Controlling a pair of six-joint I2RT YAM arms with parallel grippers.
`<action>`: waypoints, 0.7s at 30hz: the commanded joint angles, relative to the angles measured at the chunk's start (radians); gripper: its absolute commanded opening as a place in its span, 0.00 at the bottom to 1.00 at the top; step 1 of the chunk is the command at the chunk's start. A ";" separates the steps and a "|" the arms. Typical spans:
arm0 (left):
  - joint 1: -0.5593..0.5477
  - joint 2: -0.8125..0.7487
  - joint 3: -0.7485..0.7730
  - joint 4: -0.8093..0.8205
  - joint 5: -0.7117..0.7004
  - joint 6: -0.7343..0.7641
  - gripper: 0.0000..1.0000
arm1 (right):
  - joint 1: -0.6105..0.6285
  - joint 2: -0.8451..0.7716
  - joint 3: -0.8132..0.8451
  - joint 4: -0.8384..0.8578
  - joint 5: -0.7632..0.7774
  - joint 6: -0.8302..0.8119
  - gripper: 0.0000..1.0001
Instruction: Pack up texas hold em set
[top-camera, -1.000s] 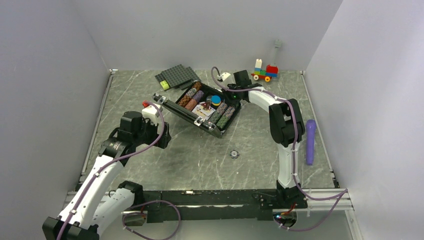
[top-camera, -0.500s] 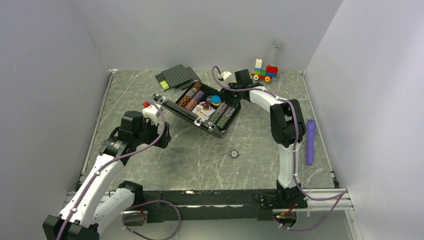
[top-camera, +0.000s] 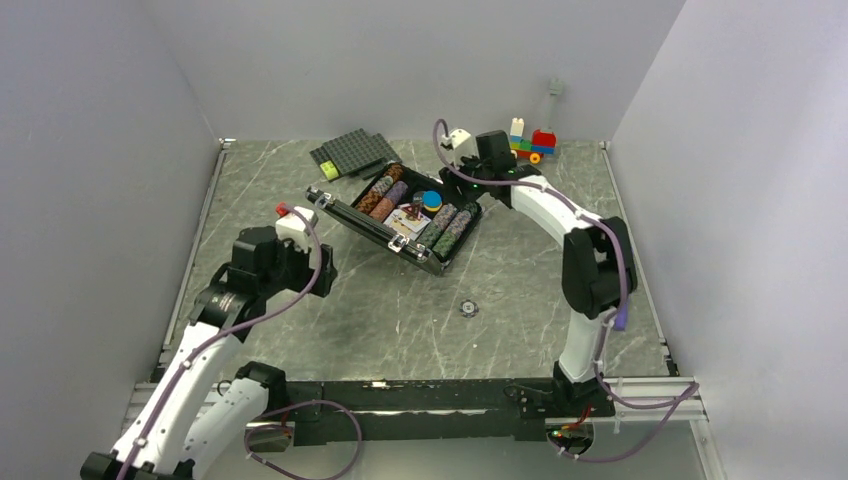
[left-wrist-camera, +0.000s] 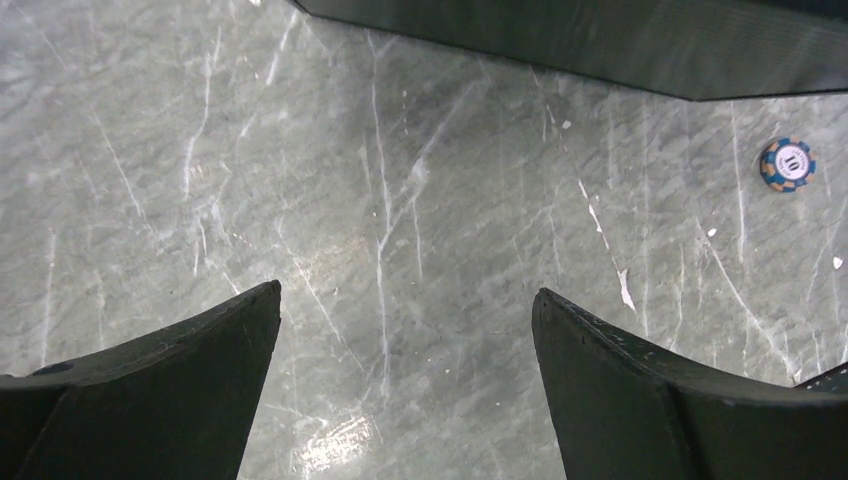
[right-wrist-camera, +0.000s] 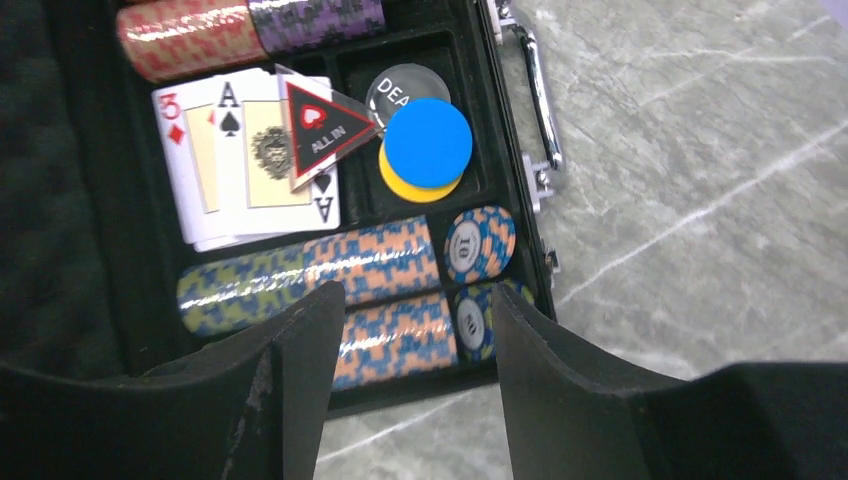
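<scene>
The black briefcase (top-camera: 447, 258) lies open at the back middle of the table, lid (top-camera: 350, 213) raised to its left. Inside it I see multicoloured chip rows (right-wrist-camera: 310, 270), cards (right-wrist-camera: 245, 165) with a triangular "ALL IN" marker on them, and a blue disc (right-wrist-camera: 428, 142) over a yellow one. My right gripper (right-wrist-camera: 418, 298) hovers open over the case's handle-side edge, nothing between its fingers; in the top view the right gripper (top-camera: 456, 182) is at the case's back right corner. My left gripper (left-wrist-camera: 405, 300) is wide open over bare table. A loose chip (left-wrist-camera: 786, 163) lies on the table (top-camera: 468, 307).
Dark grey studded baseplates (top-camera: 355, 152) lie behind the case on the left. A colourful brick toy car (top-camera: 530, 143) stands at the back right. The tip of a purple object (top-camera: 622, 322) shows behind the right arm near the right wall.
The right gripper's jaws have spread apart and it has risen and drawn back toward the far right of the case. The left arm has shifted slightly left.
</scene>
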 joint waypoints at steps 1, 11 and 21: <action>-0.025 -0.081 -0.017 0.038 -0.039 -0.019 0.99 | -0.003 -0.189 -0.107 0.082 0.032 0.166 0.60; -0.491 -0.112 -0.044 -0.002 -0.335 -0.290 0.97 | -0.003 -0.573 -0.464 0.054 0.116 0.510 0.62; -0.765 0.146 -0.055 0.226 -0.358 -0.393 0.99 | 0.029 -0.815 -0.798 -0.023 0.200 0.638 0.70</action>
